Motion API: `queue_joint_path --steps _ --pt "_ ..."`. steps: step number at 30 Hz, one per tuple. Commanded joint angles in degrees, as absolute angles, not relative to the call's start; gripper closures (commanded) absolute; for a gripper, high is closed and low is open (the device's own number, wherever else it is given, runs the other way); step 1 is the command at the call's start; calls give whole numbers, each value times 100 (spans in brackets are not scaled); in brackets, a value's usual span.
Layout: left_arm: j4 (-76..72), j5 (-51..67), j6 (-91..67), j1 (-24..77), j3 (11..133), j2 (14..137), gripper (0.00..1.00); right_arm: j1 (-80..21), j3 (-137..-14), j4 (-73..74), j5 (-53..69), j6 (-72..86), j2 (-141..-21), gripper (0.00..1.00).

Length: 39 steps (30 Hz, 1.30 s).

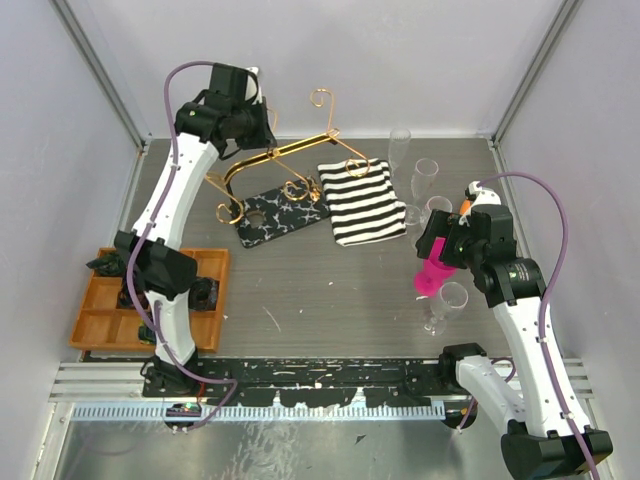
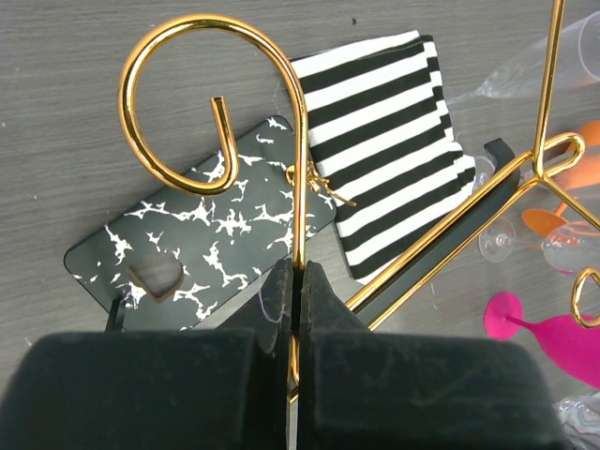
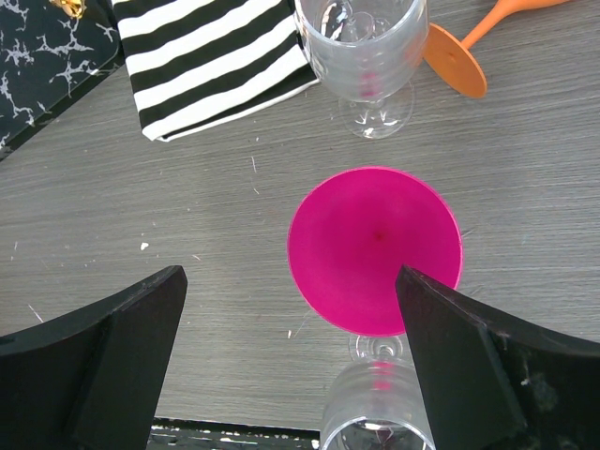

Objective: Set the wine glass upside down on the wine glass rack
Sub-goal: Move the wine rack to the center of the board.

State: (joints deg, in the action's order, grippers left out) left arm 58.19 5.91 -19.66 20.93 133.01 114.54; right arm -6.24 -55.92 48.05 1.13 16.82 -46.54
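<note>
Pink wine glass [image 3: 375,248], seen from directly above by the right wrist camera as a round pink disc with a dark centre spot; whether this face is the foot or the mouth of the bowl cannot be told. It stands at the right of the table among several clear glasses [image 3: 366,47], one just behind it and one just in front, with an orange glass [image 3: 455,61] lying beyond. Judged light, rigid, smooth and breakable; the best hold is probably low on the stem or gently across the bowl, with care for the close neighbours. Right gripper [image 3: 289,281]: jaws spread wide, one finger on each side of the glass, neither touching it. Wine glass rack [image 2: 300,141]: gold scrolled wire over a black marbled base [image 2: 206,234], at the rear left, beside a striped cloth [image 2: 384,141]. Left gripper [image 2: 298,291]: clamped on one gold upright of the rack, apparently steadying it.
</note>
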Motion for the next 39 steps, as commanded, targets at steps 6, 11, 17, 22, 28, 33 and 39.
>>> queue_joint_path --steps 6,11,17,22,28,33,39 --pt "7026 458 -1942 2207 12960 11107 100 -592 -5631 4526 123 1678 -4675 0" --pt "7092 561 -1935 2206 13001 11084 100 -598 -5692 4521 322 1625 -4633 0" --pt "7162 571 -1883 2203 13140 11245 100 -627 -5994 4266 936 1875 -4697 0" --pt "7127 555 -1902 2204 13136 11350 100 -1466 -6344 4034 538 2231 -5067 0" --pt "7120 562 -1942 2207 13235 11463 100 -3802 -7263 3660 -1015 2452 -6211 0" --pt "7184 552 -1958 2207 13382 11555 100 -3907 -7926 2791 -788 2457 -6956 5" --pt "7191 562 -1960 2207 13418 11588 100 -3906 -8370 2128 -290 2820 -7640 6"
